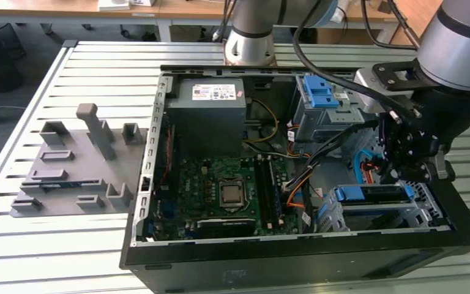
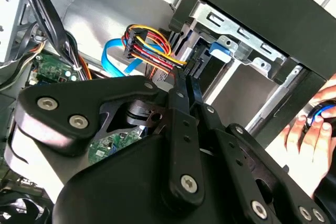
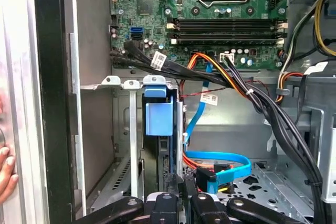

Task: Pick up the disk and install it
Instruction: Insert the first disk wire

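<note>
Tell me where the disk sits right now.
The disk sits in the metal drive cage at the case's lower corner on the exterior view's right, directly under the gripper, beside the motherboard.

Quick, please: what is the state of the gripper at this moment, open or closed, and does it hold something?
Gripper: fingers close together at the end of the silver-grey hard drive in its blue plastic carrier, seated in the metal cage; an actual grip cannot be told.

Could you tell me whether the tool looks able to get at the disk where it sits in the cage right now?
Probably yes. The tool hangs directly over the disk slotted in the cage, whose top is open. The nearby cables lie beside the disk rather than across it.
</note>
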Robot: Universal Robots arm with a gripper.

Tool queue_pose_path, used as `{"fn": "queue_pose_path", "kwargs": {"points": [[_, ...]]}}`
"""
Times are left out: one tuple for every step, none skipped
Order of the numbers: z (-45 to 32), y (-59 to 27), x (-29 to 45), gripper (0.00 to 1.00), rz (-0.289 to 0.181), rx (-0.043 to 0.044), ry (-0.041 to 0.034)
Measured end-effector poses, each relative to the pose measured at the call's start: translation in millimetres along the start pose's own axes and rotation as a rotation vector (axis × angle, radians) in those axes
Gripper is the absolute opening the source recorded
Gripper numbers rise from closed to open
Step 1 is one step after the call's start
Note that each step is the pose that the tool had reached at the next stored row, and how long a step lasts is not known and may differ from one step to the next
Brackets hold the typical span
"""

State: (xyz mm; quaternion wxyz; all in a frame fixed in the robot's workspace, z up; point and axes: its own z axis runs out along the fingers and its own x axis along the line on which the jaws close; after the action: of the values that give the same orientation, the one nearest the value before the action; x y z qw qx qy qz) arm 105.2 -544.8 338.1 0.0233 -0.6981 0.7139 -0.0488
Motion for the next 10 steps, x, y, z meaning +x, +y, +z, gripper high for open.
{"fn": "queue_pose_path", "kwargs": {"points": [[0.1, 0.0, 0.7, 0.16, -0.002, 0.0002, -0.0010], [0.2, 0.0, 1.5, 0.16, -0.005, 0.0004, -0.0015], [0.2, 0.0, 2.2, 0.16, -0.007, 0.0007, -0.0017], [0.3, 0.0, 2.9, 0.16, -0.009, 0.0010, -0.0020], [0.3, 0.1, 3.7, 0.16, -0.011, 0.0014, -0.0022], [0.4, 0.1, 4.4, 0.16, -0.013, 0.0016, -0.0025], [0.5, 0.1, 5.0, 0.16, -0.014, 0.0017, -0.0025], [0.6, 0.1, 5.6, 0.16, -0.015, 0.0017, -0.0026], [0.8, 0.2, 6.0, 0.16, -0.015, 0.0018, -0.0027], [1.1, 0.2, 6.2, 0.16, -0.015, 0.0018, -0.0029]]}}
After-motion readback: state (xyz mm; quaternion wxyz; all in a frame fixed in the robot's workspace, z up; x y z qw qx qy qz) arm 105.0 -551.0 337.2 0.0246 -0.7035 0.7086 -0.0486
